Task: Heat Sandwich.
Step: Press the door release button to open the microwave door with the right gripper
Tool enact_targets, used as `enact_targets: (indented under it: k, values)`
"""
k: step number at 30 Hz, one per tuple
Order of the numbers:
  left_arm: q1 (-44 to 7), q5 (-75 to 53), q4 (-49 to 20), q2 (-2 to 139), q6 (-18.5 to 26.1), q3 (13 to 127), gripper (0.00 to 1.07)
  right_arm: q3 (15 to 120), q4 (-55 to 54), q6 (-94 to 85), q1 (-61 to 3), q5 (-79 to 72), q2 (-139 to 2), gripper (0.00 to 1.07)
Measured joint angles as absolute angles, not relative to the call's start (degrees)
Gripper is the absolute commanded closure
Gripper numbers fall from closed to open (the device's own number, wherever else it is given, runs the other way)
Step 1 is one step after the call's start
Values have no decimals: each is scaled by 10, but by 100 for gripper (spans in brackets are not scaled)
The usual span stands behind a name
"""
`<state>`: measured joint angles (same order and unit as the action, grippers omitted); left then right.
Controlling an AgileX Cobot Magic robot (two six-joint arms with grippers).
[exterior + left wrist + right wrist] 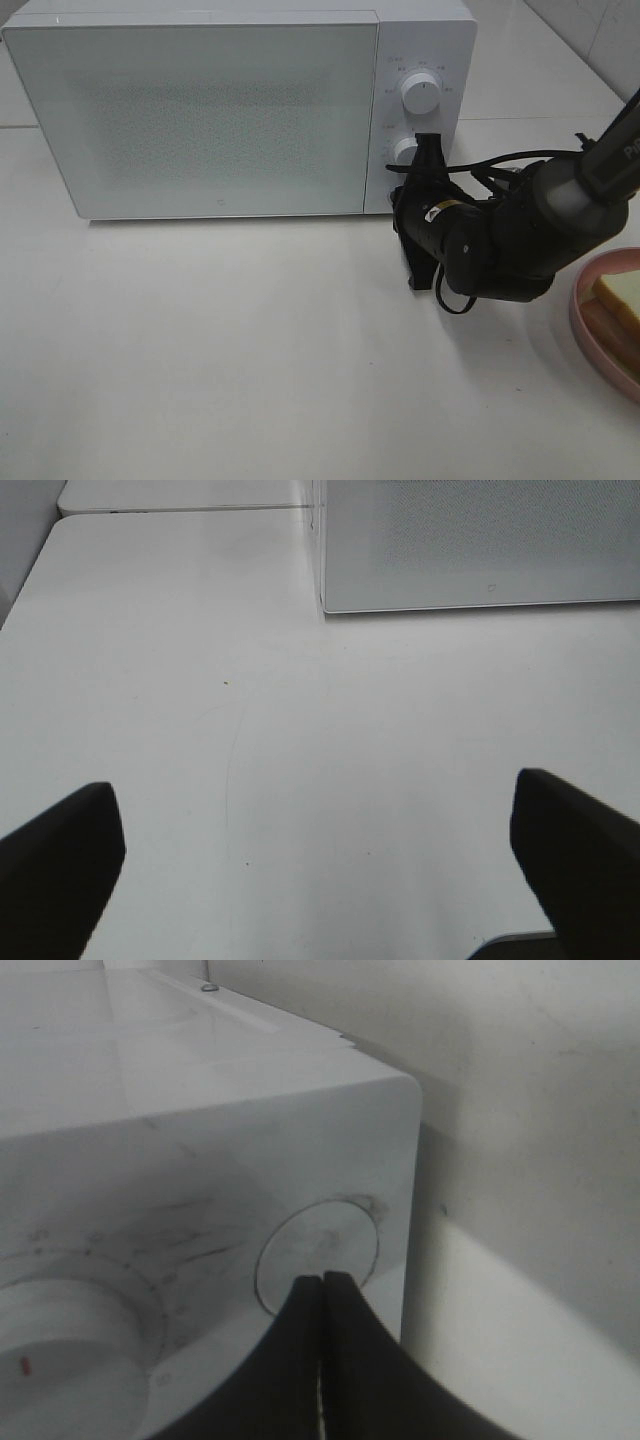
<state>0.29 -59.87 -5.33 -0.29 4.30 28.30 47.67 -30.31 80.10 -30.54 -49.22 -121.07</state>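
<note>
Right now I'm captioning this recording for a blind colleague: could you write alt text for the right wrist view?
The right gripper, black and shut, points its tips at the rim of a round flat button on the white microwave; contact can't be confirmed. A white dial with a red mark sits beside the button.

A white microwave [200, 110] stands on the pale table [250, 350], door closed, a round knob [420, 93] on its right panel. A pink plate [580, 315] sits at the table's right edge.
</note>
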Motion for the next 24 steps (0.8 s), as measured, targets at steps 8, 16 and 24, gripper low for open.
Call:
enact_targets:
  k: [8,16,24]
  values:
    - [3,-599,-53,-3,43,283,9,496,-316,800,-298,-483,-1223,107]
    - [3,-599,-53,-3,43,283,9,508,-332,794,-299,-482,-1228,107]
    - [3,-599,-53,-3,43,283,9,524,-364,768,-306,-503,-1240,107]
